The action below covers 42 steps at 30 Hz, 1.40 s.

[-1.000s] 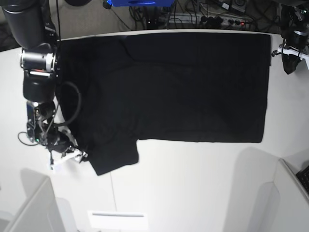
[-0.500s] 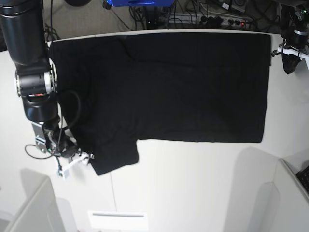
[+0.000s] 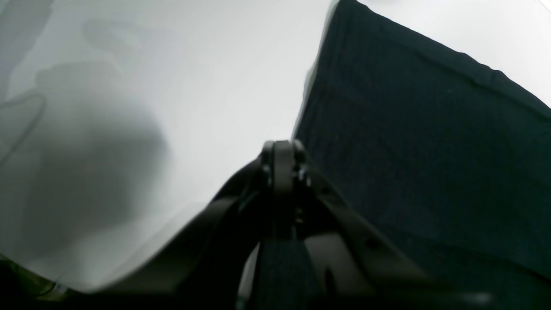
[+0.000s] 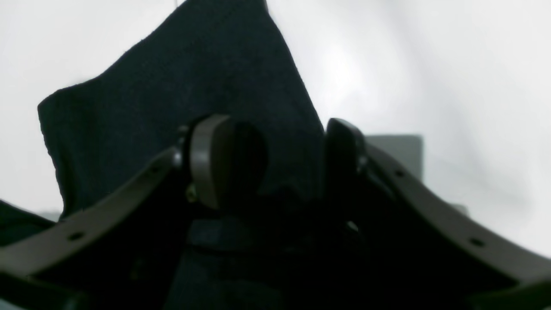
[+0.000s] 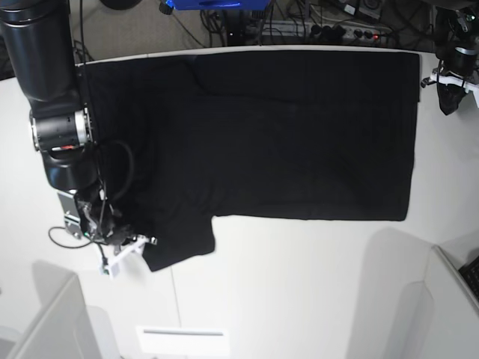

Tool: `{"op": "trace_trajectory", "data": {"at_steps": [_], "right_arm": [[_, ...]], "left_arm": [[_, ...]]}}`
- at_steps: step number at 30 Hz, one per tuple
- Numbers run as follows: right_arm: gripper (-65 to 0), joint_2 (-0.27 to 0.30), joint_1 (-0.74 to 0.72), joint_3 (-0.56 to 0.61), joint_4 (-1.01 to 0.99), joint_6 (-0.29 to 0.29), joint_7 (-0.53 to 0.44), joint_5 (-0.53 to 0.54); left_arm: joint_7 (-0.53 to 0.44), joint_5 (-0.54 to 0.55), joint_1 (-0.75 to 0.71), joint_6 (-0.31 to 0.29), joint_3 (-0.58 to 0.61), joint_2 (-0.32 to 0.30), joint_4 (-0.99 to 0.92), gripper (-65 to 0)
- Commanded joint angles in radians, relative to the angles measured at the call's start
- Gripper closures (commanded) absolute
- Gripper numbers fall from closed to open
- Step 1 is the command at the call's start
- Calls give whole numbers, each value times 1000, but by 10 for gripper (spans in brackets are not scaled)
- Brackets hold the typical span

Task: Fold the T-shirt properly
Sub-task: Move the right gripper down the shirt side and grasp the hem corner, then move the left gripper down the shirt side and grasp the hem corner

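Observation:
The black T-shirt lies spread flat on the white table, plain side up, with one short sleeve pointing toward the front edge. My right gripper sits low at that sleeve's outer corner. In the right wrist view its jaws stand apart, and the sleeve cloth runs in between the fingers. My left gripper hangs off the shirt's far right corner, over bare table. Seen from the left wrist, the left gripper is shut on nothing, just beside the T-shirt's straight edge.
Cables and a power strip lie behind the table's back edge. Grey partitions stand at the front left and front right. A white label sits at the front edge.
The right arm has slid toward the sleeve's corner, and its jaws now straddle the cloth and stand narrower. The left arm and the T-shirt have not moved.

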<state>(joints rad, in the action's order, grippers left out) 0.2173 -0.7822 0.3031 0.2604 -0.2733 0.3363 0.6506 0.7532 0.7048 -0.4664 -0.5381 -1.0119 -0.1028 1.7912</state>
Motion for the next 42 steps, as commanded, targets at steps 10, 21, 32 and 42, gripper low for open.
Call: {"op": "trace_trajectory", "data": {"at_steps": [10, 21, 32, 42], "right_arm": [[-41, 8, -6, 3, 4, -7, -30, 2], [0, 8, -9, 3, 4, -7, -29, 2], [0, 8, -7, 3, 4, -7, -26, 2], [0, 8, -9, 3, 4, -7, -26, 2]], "left_arm": [[-18, 13, 11, 3, 0, -33, 9, 0], [-13, 13, 169, 8, 6, -120, -23, -436], [68, 13, 427, 108, 149, -285, -344, -441], [61, 11, 682, 109, 454, -460, -726, -441]]}}
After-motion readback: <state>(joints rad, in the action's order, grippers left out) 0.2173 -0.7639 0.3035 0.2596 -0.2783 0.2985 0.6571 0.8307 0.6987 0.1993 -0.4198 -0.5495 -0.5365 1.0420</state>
